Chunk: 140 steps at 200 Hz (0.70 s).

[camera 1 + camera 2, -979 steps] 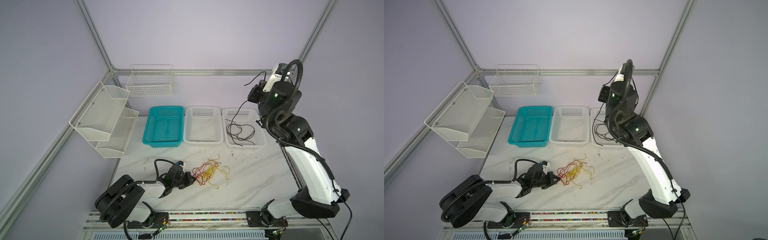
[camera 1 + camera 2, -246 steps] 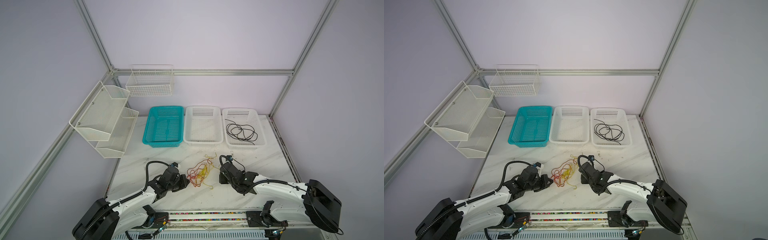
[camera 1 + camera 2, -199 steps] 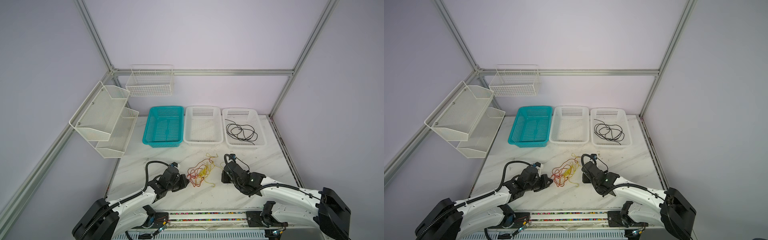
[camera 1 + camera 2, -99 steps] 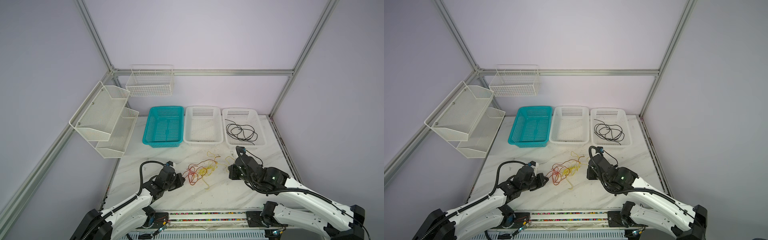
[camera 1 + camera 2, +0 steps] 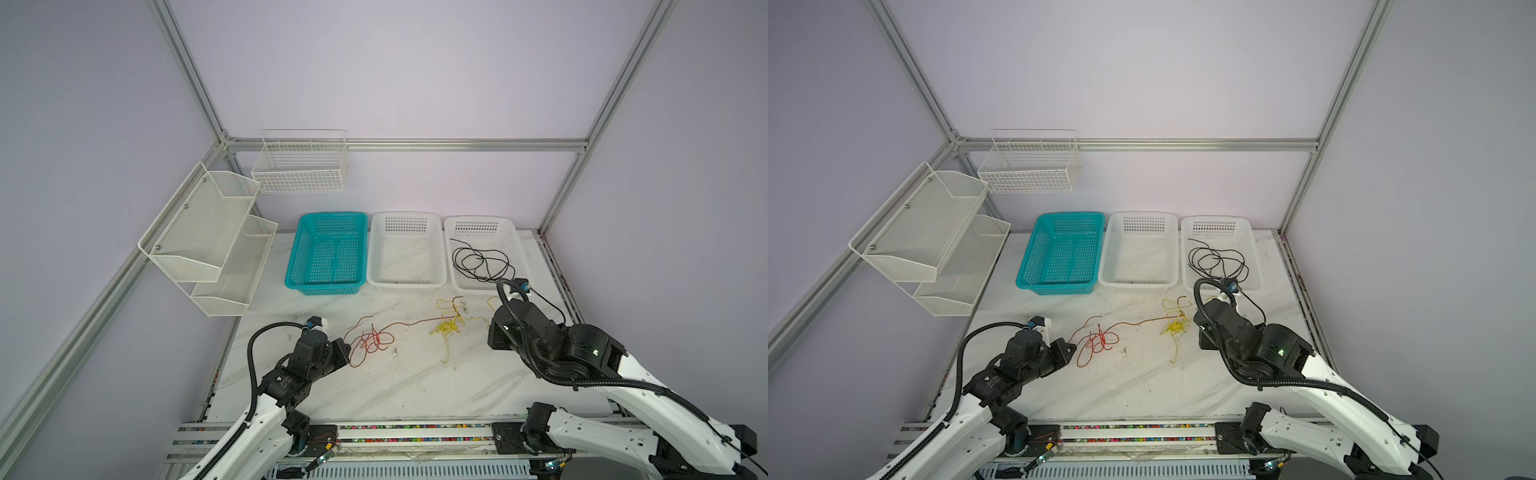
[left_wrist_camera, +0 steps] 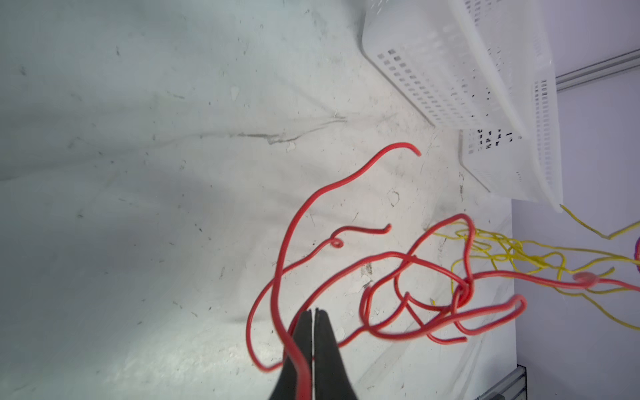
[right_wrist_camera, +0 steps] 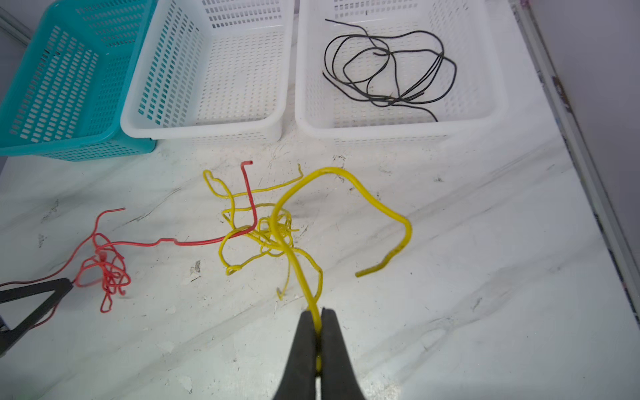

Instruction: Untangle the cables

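Marble tabletop (image 5: 395, 386) — red cable (image 5: 370, 340) is clamped by the left gripper (image 6: 314, 313), yellow cable (image 5: 446, 328) by the right gripper (image 7: 320, 311), their tangles linked mid-table; black cable (image 7: 391, 69) is seen in a white basket (image 7: 398, 130).

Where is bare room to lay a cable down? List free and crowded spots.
Free: the table strip in front of the red cable and yellow cable; the teal basket and middle white basket. Crowded: the band where both stretch between left gripper and right gripper; the right white basket holds the black cable.
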Tool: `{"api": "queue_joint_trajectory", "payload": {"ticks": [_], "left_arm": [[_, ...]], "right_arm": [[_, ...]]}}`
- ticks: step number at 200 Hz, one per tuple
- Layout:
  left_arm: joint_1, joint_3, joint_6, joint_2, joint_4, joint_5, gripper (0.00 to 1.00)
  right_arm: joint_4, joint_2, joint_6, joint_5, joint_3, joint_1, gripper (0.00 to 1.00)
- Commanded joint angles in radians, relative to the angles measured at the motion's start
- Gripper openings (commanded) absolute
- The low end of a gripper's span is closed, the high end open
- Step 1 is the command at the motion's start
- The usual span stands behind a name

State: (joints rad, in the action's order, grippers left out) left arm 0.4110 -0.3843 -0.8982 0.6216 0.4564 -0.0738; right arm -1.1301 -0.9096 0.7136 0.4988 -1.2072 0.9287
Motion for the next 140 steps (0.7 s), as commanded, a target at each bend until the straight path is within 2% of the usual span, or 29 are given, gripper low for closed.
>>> {"api": "queue_joint_trajectory", "payload": {"ticks": [1,16,42,67,76,87,100,107,124,140], "left_arm": [[-0.024,-0.145,0.042,-0.037,0.115,0.100,0.00],[-0.031,-0.158,0.044,-0.062,0.145,0.140,0.00],[-0.040,-0.160,0.040,-0.057,0.141,0.140,0.00],[-0.040,-0.158,0.057,0.019,0.077,0.027,0.00],[-0.039,-0.168,0.061,0.048,0.069,0.001,0.09],[-0.040,-0.191,0.080,0.078,0.071,-0.025,0.23],[-0.040,-0.218,0.105,0.093,0.076,-0.040,0.50],[-0.040,-0.229,0.125,0.093,0.068,-0.054,0.61],[-0.040,-0.259,0.177,0.098,0.058,-0.077,0.76],[-0.039,-0.297,0.223,0.120,0.049,-0.128,0.82]], "right_arm": [[-0.137,0.027,0.020,0.134,-0.079,0.001,0.00],[-0.148,0.036,0.014,0.142,-0.097,0.001,0.00],[-0.125,0.040,-0.006,0.114,-0.071,0.001,0.00],[-0.015,0.051,-0.062,0.007,-0.002,0.001,0.00],[0.010,0.045,-0.072,-0.014,0.019,0.001,0.00],[0.026,0.033,-0.078,-0.017,0.038,0.001,0.00],[0.047,0.019,-0.092,-0.028,0.053,0.001,0.00],[0.061,0.014,-0.101,-0.035,0.057,0.002,0.00],[0.095,0.001,-0.126,-0.052,0.058,0.001,0.00],[0.122,-0.007,-0.155,-0.071,0.055,0.001,0.00]]}}
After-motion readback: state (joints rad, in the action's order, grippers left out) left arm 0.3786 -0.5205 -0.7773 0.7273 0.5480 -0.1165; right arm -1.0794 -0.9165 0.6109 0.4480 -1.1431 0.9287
